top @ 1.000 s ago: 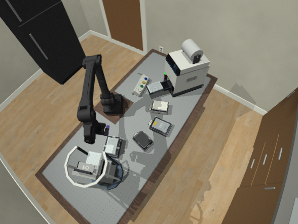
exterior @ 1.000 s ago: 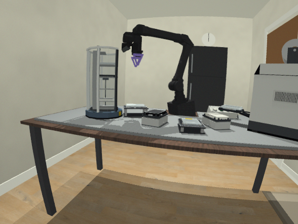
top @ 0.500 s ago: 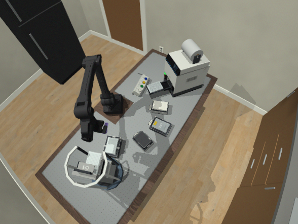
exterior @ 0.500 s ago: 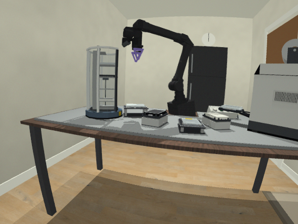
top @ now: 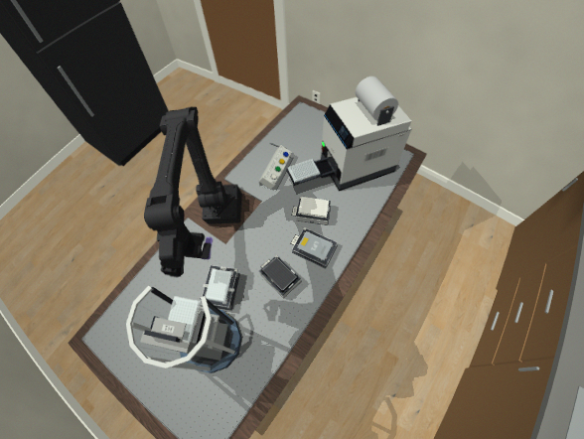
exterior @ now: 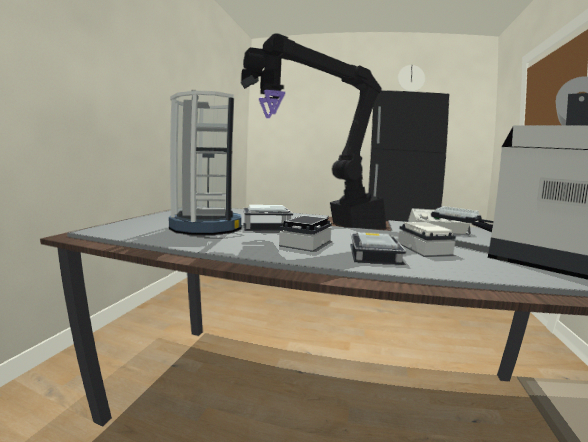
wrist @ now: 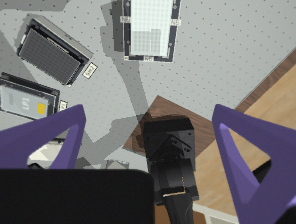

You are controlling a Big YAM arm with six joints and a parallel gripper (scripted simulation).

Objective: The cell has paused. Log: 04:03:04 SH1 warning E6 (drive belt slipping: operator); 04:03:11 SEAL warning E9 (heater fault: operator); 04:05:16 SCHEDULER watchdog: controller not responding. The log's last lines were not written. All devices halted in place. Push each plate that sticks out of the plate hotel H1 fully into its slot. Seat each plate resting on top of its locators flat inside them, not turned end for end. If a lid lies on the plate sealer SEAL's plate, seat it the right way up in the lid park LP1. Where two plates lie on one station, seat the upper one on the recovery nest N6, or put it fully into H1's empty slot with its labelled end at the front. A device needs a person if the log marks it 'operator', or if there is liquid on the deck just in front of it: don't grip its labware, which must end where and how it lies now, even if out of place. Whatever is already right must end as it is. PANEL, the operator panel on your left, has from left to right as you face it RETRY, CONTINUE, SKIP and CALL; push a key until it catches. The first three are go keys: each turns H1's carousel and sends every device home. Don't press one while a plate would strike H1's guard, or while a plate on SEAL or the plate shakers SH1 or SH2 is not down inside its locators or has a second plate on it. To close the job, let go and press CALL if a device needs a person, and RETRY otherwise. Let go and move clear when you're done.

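Observation:
My gripper point(exterior: 271, 104) is open and empty, high above the deck, level with the top of the plate hotel H1 point(exterior: 202, 160) and a little to its right. In the wrist view the purple fingers stand wide apart over my own base. Below them a white plate point(wrist: 150, 27) point(top: 220, 286) lies flat in the nest N6. A dark plate point(wrist: 50, 55) point(top: 280, 274) sits on a shaker. A lid with a yellow label point(top: 314, 246) lies in a dark frame. A white plate point(top: 184, 310) shows inside H1 point(top: 184, 328); how far it reaches out I cannot tell.
Another shaker with a pale plate point(top: 313, 209) stands nearer the sealer SEAL point(top: 367, 136), whose drawer holds a grey plate point(top: 304, 171). The operator panel point(top: 277, 164) lies left of that drawer. H1's white guard ring point(top: 149, 343) curves around the hotel's front.

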